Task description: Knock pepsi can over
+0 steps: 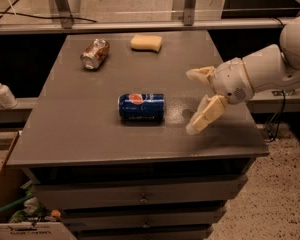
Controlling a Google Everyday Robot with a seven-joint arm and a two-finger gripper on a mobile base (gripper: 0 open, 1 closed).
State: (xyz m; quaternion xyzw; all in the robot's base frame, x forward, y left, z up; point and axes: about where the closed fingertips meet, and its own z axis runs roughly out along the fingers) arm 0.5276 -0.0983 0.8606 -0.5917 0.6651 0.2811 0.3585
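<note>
The pepsi can (141, 107), dark blue with a red-white-blue logo, lies on its side near the middle of the grey table (80, 134). My gripper (190, 102) hovers over the table to the right of the can, a short gap away and not touching it. It is open and empty: one cream finger (201, 74) points left at the top, the other (206, 116) angles down to the left. The white arm (260, 71) comes in from the right edge.
A brownish-gold and silver can (95, 53) lies on its side at the back left of the table. A yellow sponge (146, 42) sits at the back centre. A soap bottle (1, 91) stands on a ledge to the left. Drawers are under the table, and a cardboard box (10, 219) is at bottom left.
</note>
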